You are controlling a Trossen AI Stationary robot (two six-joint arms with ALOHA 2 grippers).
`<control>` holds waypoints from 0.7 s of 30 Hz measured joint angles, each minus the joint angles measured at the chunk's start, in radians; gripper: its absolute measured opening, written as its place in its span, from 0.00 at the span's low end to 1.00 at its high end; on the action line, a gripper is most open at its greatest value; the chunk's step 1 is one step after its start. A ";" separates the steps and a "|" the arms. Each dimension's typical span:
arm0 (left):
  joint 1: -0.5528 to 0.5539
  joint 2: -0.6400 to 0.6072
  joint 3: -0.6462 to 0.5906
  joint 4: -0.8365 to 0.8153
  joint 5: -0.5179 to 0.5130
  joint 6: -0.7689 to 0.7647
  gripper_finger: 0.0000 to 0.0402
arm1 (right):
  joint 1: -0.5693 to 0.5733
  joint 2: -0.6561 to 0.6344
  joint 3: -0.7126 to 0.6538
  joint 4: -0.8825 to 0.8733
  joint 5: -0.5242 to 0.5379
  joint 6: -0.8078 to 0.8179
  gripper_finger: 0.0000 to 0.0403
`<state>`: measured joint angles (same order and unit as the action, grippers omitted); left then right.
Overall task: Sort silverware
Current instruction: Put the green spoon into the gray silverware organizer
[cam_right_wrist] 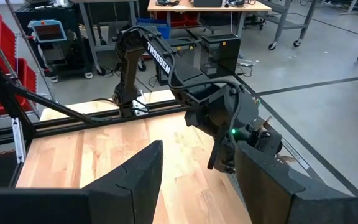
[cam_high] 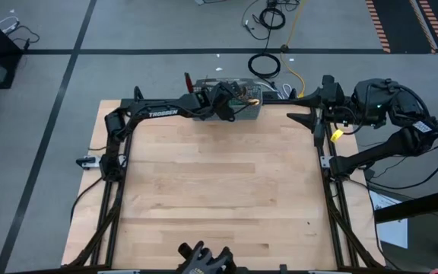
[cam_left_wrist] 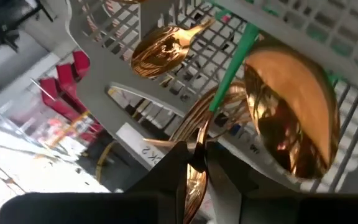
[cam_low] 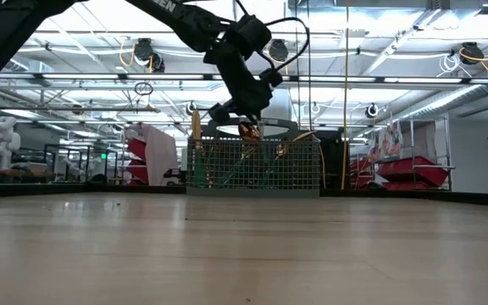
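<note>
So the left gripper (cam_low: pixel 246 117) is parked right over the grey wire-mesh basket (cam_low: pixel 252 165) at the far edge of the pale wooden table (cam_high: pixel 219 190), pointing down into it. In its wrist view the two dark fingers (cam_left_wrist: pixel 173 168) sit close together with the thin edge of a shiny gold-coloured piece of silverware (cam_left_wrist: pixel 196 177) pinched between them, so I'd call that a narrow grip on one piece, though I can't tell if it's a spoon or a fork from that sliver.

The rest of the gold-headed, teal-handled silverware is in the basket: a big gold spoon bowl (cam_left_wrist: pixel 291 118) just beside the fingers, with the held piece's green handle (cam_left_wrist: pixel 232 65) running up and away along the mesh wall, and a smaller spoon (cam_left_wrist: pixel 163 50) further in. The pieces stand roughly upright, heads up, so the long axis is near vertical and any pull wants to go straight up, not sideways into the mesh.

The right gripper (cam_right_wrist: pixel 197 180) waits off the table's right rear corner, jaws wide and empty, well apart from the basket. Left arm is clearly the nearer one
</note>
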<state>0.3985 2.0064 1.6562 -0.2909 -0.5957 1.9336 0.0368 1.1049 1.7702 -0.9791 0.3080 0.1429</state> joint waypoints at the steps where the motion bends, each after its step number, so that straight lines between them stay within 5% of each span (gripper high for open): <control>1: 0.000 0.001 0.000 -0.001 0.005 -0.031 0.16 | 0.000 0.000 0.000 0.000 0.000 0.000 0.47; 21: -0.007 0.002 0.000 0.083 0.022 -0.170 0.16 | 0.000 0.000 0.000 -0.013 -0.020 -0.003 0.47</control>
<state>0.3916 2.0079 1.6558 -0.2083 -0.5735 1.7633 0.0364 1.1052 1.7702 -0.9920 0.2880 0.1395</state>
